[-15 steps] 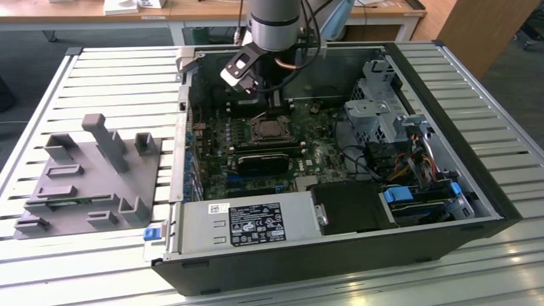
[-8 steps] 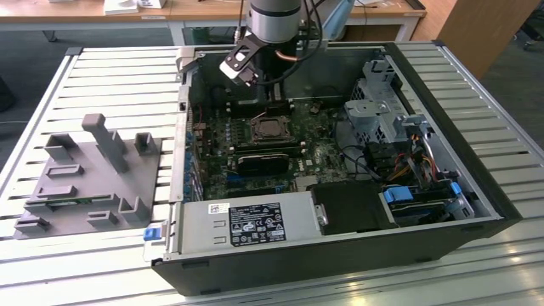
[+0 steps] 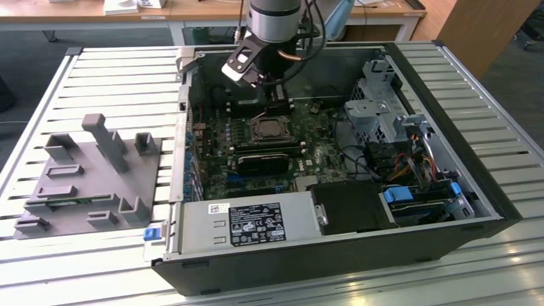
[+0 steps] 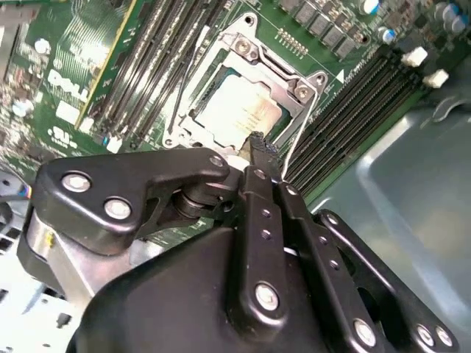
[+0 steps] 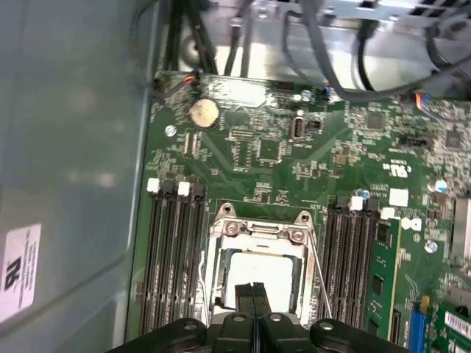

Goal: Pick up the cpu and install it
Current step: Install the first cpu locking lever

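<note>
Black tool (image 5: pixel 254 293) clenched, fingers pressed together with nothing between them, poised just above the socket (image 5: pixel 221 229). Silvery cpu (image 5: pixel 274 271) lies inside the socket's metal frame. Dark memory slots (image 5: pixel 175 257) flank the socket on the green motherboard (image 5: pixel 265 147).

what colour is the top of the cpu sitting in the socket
Pale silvery-grey; the cpu shows best in the second wrist view.

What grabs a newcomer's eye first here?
The open computer case on the slatted table, the arm reaching into it, in the exterior view. In the first wrist view the shut gripper hangs over the cpu, which sits in the metal-framed socket. A grey tray lies at the exterior view's left.
</note>
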`<state>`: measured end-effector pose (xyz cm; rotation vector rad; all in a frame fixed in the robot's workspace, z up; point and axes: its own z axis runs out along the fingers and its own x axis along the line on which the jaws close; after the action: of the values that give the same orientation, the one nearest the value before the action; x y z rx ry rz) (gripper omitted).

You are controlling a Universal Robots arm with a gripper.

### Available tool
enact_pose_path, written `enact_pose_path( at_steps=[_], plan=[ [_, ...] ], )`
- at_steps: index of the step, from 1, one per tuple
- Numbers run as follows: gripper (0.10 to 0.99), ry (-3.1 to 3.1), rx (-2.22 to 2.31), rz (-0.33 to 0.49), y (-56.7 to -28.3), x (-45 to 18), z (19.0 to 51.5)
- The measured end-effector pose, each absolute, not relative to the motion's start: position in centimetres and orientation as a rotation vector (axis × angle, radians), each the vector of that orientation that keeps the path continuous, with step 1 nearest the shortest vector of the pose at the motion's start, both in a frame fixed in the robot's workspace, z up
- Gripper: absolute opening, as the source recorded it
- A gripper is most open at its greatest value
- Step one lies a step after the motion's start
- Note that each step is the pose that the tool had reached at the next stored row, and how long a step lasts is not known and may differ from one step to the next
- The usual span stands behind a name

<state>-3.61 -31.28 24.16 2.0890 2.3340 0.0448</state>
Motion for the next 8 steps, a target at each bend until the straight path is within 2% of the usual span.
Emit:
enact_pose_path(
  at_steps=[8],
  plan=[
    [0.106,2.481,1.915,0.046,-31.28,-3.61,24.15]
  ],
)
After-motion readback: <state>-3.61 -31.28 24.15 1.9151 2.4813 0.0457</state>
